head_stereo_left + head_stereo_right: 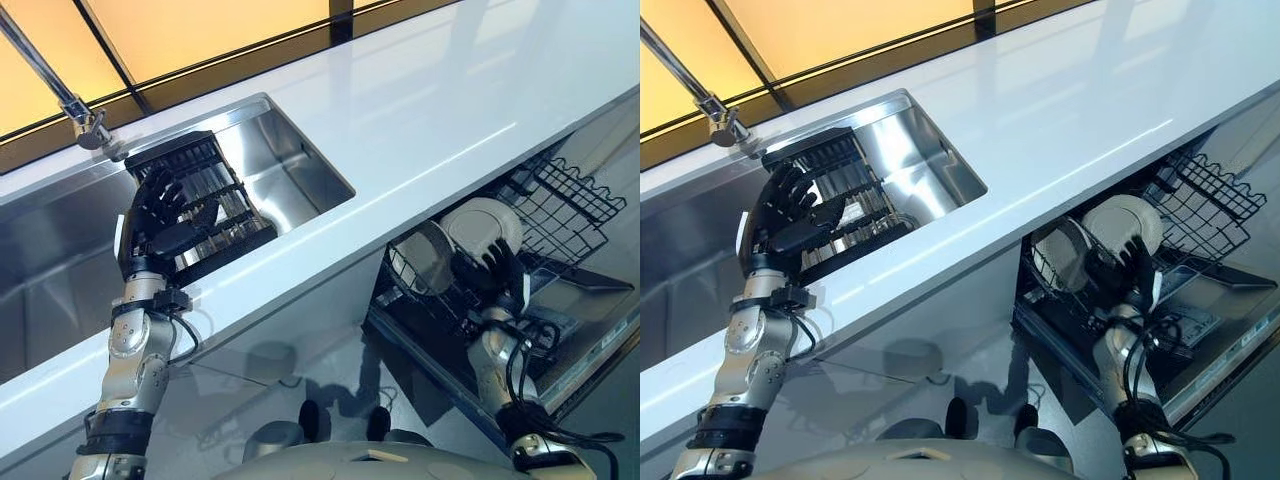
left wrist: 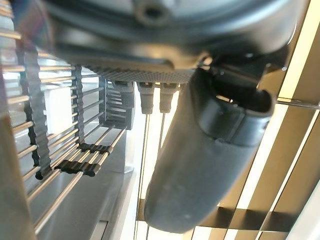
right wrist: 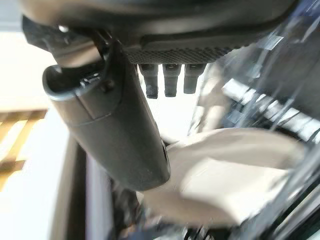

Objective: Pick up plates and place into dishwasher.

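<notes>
A: Plates?
B: Two white round plates (image 1: pixel 455 245), standing on edge, side by side in the dishwasher's (image 1: pixel 590 300) black wire rack (image 1: pixel 570 195).
A: Dishwasher?
B: Open under the counter (image 1: pixel 420 120), rack pulled out, the plates at its near end.

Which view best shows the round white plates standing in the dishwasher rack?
The left eye view: both round white plates stand upright in the black wire dishwasher rack, with the right hand at them. The right eye view matches. The right wrist view shows one blurred pale plate.
</notes>
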`<state>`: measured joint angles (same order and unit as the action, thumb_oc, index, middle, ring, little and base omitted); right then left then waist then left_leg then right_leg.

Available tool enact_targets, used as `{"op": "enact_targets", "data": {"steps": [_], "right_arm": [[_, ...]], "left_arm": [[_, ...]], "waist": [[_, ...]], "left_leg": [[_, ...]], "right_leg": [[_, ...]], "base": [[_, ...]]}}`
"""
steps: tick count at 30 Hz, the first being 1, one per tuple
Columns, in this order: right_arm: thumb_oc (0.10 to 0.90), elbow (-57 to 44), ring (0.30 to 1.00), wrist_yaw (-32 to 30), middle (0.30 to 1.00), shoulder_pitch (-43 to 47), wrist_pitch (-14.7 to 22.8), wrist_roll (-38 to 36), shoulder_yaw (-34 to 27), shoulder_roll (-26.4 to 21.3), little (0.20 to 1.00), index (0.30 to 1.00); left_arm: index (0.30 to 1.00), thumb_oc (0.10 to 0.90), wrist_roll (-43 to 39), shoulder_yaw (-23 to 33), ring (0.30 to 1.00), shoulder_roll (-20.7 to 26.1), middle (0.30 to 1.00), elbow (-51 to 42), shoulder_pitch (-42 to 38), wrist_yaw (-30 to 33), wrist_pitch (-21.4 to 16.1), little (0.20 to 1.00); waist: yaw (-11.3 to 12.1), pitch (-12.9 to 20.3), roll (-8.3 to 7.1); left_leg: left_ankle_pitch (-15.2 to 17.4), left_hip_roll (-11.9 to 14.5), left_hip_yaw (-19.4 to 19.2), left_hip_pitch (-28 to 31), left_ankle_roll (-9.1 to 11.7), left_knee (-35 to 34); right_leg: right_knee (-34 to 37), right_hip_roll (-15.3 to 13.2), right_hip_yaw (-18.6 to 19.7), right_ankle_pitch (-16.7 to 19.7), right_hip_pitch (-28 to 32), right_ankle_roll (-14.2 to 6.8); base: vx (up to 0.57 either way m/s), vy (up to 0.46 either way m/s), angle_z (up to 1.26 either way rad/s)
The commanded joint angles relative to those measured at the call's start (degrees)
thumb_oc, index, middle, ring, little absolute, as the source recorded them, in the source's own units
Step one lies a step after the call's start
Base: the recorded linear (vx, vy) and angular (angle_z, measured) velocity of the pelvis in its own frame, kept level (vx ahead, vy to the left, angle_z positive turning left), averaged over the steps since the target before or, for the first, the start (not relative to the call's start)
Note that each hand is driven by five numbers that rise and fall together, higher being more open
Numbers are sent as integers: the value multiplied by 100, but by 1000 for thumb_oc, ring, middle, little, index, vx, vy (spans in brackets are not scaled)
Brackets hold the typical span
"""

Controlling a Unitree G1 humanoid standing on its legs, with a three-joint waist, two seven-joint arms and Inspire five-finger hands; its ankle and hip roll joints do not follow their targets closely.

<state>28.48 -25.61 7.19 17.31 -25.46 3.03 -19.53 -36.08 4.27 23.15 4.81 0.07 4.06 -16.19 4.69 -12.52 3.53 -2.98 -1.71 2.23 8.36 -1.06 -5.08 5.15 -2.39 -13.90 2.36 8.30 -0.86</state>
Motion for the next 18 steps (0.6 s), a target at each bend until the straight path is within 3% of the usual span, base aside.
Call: {"op": "enact_targets", "data": {"steps": [1, 8, 18], "right_arm": [[800, -594, 900, -503, 900, 594, 595, 586, -427, -234, 900, 900], [800, -873, 900, -1062, 900, 448, 500, 1476, -775, -513, 900, 900], [800, -882, 900, -1681, 900, 241, 211, 1519, -1144, -637, 900, 900]], "left_arm": [[900, 800, 29, 36, 900, 262, 900, -328, -60, -168, -411, 900], [900, 800, -5, 151, 900, 244, 900, -344, -2, -227, -453, 900], [900, 800, 32, 109, 900, 231, 900, -280, -146, -216, -396, 900]], "waist": [[81, 228, -143], [-20, 280, -255], [-206, 343, -274]], "left_leg": [[901, -399, -237, -11, -392, 451], [950, -392, -386, 14, -328, 464], [958, -330, -551, 11, -359, 435]], "right_leg": [[-1627, -47, 86, -1012, -552, -348], [-1103, 70, 155, -861, -378, -343], [-1341, 102, 321, -993, -478, -373]], "base": [[-32, -7, 10], [-18, -10, -5], [-19, -2, -9]]}}
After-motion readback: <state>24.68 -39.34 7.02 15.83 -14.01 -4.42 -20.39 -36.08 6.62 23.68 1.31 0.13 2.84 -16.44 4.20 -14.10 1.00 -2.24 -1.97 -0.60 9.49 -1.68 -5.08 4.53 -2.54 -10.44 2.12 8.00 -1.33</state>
